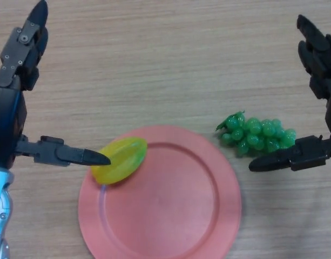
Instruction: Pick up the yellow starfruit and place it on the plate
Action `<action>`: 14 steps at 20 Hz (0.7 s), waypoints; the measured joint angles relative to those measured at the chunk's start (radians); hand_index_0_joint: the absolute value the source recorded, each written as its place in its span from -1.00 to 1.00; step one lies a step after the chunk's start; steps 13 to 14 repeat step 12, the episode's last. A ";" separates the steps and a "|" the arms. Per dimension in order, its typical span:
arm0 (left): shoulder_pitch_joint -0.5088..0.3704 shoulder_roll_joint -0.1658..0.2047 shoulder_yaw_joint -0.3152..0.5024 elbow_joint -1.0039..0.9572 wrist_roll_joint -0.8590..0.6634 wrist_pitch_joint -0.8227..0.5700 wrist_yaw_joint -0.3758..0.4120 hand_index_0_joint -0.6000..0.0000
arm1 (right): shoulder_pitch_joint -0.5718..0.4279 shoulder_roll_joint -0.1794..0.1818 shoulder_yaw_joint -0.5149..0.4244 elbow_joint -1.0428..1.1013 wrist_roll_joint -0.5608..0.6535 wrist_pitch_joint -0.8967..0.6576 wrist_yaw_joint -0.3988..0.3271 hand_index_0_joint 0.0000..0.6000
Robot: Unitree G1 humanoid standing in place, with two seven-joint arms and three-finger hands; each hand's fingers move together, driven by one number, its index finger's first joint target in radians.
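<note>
Pale wood-grain table (154, 59) fills the head view, and on it sits a round pink plate (170, 216) near the lower middle. The yellow starfruit (120, 160) already lies on the plate's upper-left rim, part of it over the raised edge and its outer tip hanging slightly past the border, so it rests on the plate but only just.

The left hand (17, 59) is spread wide: its fingers point straight up the view, and its thumb (73, 155) reaches out sideways, the tip well above the starfruit, only overlapping its left side in the view. Nothing is held in it. The right hand (322, 59) shows at the right edge, likewise spread and empty, its thumb stretched toward a bunch of green grapes (257, 135) that lies on the table just beside the plate's right rim.

Judging from this layout, the step in hand is the release and withdrawal after placing. Doing it well means drawing the left hand away to the left and upward without lowering the thumb onto the fruit, since a nudge there could roll it off the rim onto the table. A gentle push toward the plate's centre would settle it more securely, if the thumb does make contact. The right hand should stay put, well apart from the fruit, leaving the grapes undisturbed.
</note>
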 measured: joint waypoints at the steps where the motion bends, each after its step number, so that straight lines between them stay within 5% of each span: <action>1: 0.000 0.000 0.000 -0.001 -0.002 0.001 0.000 1.00 | 0.002 0.000 0.000 0.000 0.000 0.000 0.005 -1.00; 14: 0.005 -0.006 0.012 -0.027 -0.044 0.072 0.007 1.00 | 0.032 -0.001 -0.002 0.002 0.009 0.002 0.088 -1.00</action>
